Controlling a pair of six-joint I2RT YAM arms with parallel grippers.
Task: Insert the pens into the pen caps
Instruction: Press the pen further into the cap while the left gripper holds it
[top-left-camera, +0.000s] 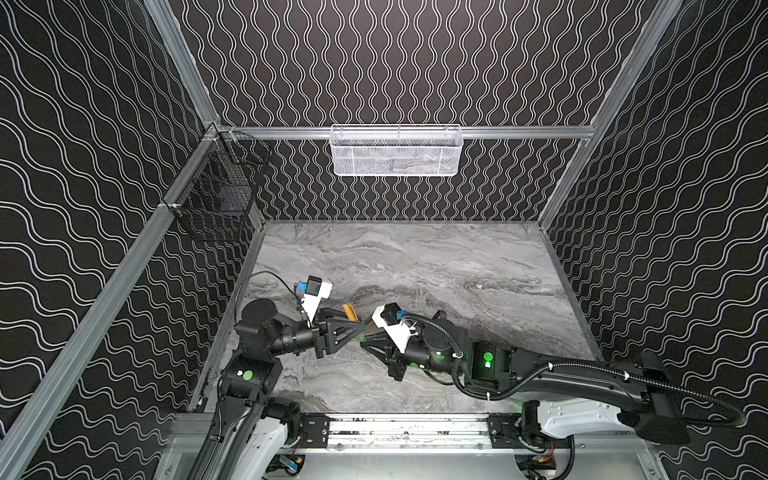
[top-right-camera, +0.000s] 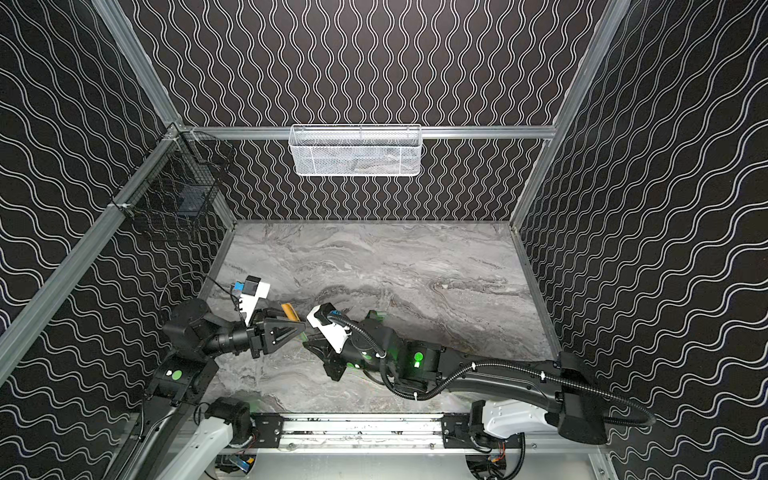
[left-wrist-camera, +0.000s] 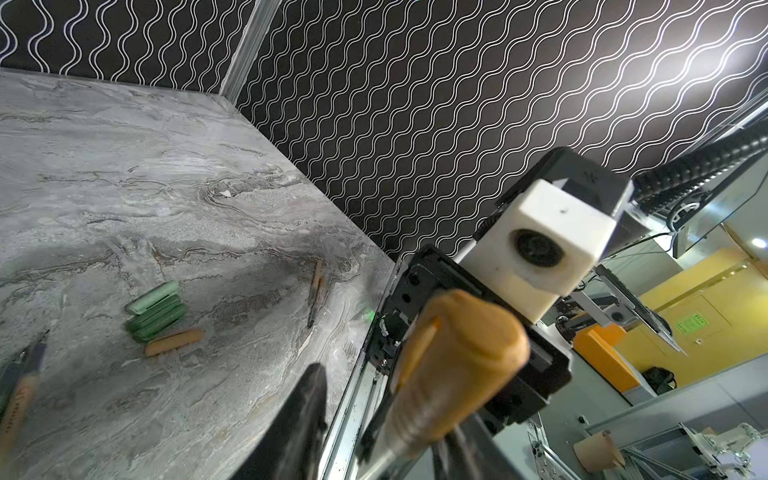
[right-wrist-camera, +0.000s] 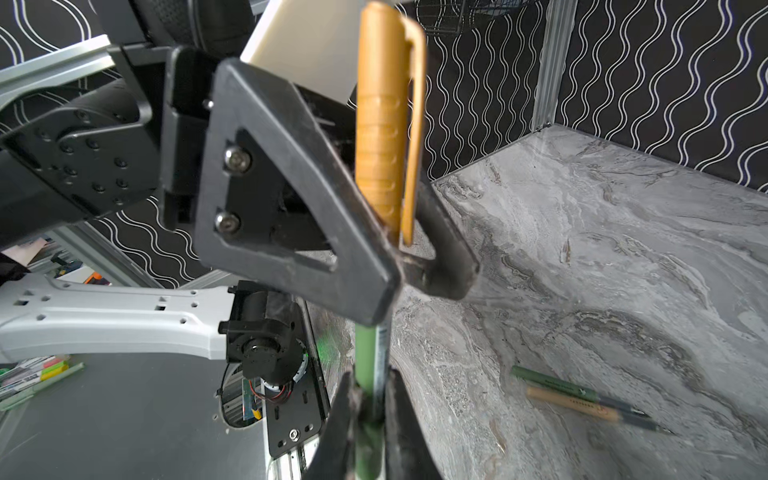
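The orange cap (left-wrist-camera: 457, 357) looms closest in the left wrist view. It is in line with the green pen (right-wrist-camera: 368, 353), and where they meet is hidden behind a finger. The left gripper (right-wrist-camera: 415, 282) has its jaws apart around the cap, one finger clear of it. The right gripper (right-wrist-camera: 368, 399) is clamped on the pen's barrel. In both top views they meet at about eight o'clock on the table (top-left-camera: 457, 257).

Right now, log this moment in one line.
left end effector: open around orange cap | right end effector: shut on green pen | cap-pen joint hidden
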